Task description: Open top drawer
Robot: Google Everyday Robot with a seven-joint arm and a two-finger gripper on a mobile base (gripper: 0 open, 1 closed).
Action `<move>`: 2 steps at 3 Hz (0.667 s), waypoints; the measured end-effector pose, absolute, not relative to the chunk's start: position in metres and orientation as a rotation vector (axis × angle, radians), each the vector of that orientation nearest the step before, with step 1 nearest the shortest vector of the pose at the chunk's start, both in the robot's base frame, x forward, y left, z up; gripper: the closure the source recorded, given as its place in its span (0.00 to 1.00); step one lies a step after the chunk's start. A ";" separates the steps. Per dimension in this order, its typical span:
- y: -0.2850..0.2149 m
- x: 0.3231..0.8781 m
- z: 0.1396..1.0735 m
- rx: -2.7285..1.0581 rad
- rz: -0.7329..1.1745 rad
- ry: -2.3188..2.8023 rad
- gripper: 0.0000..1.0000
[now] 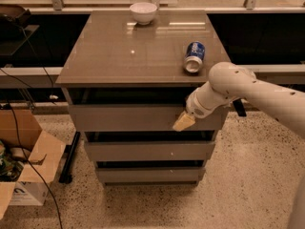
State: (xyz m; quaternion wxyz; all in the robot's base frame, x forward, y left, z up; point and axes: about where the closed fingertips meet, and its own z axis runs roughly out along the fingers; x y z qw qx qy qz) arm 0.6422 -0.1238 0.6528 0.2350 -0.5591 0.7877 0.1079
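Note:
The top drawer (128, 118) is the widest grey-brown front, right under the cabinet's tabletop (138, 51). A dark gap shows above its front panel. My gripper (183, 122) has a tan tip on a white arm that reaches in from the right. The tip lies against the right part of the top drawer's front, near its lower edge. The middle drawer (147, 150), with a small white speck, and the bottom drawer (147, 174) sit below, each narrower than the one above.
A white bowl (143, 12) stands at the back of the tabletop and a blue can (194, 56) lies on its right side. An open cardboard box (21, 161) and cables lie on the speckled floor to the left. A rail runs behind the cabinet.

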 end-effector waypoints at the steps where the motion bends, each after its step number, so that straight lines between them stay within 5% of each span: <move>1: -0.124 0.643 0.660 -1.534 0.296 2.162 0.72; 2: -0.124 0.645 0.663 -1.534 0.296 2.162 0.95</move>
